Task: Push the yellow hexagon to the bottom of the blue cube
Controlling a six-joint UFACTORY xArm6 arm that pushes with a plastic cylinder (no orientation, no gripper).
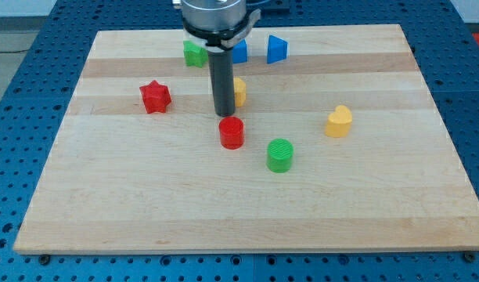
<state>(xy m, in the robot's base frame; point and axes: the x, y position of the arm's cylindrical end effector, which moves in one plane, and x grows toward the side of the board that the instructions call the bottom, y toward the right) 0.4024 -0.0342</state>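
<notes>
- Pale wooden worktop (106, 196) on a blue perforated bench (20, 94), seen from the view's bottom edge.
- Far left of the group: red star-shaped block (155, 97), alone, well apart from the rest.
- Near the view's top: green block (195, 53), shape unclear, partly behind the rod's housing.
- Straight dark rod (224, 82) hanging from a grey metal mount (216, 16), upright, with my tip (226, 115) down at the worktop.
- No jaws on this arm, so nothing open, closed or held; only the bare rod.
- Just below my tip, close to touching: red cylinder block (232, 133).
- Just right of the rod, mostly hidden behind it: yellow hexagon block (239, 92), only its right edge showing, touching or nearly touching the rod.
- Above the hexagon, near the view's top: blue cube block (240, 52), partly covered by the rod; yellow hexagon below it, apart.
- Beside the cube on the right: blue wedge-like block (277, 48).
- Lower down: green cylinder block (280, 155), near the red cylinder.
- Far right: yellow heart-like block (339, 121), well apart.
</notes>
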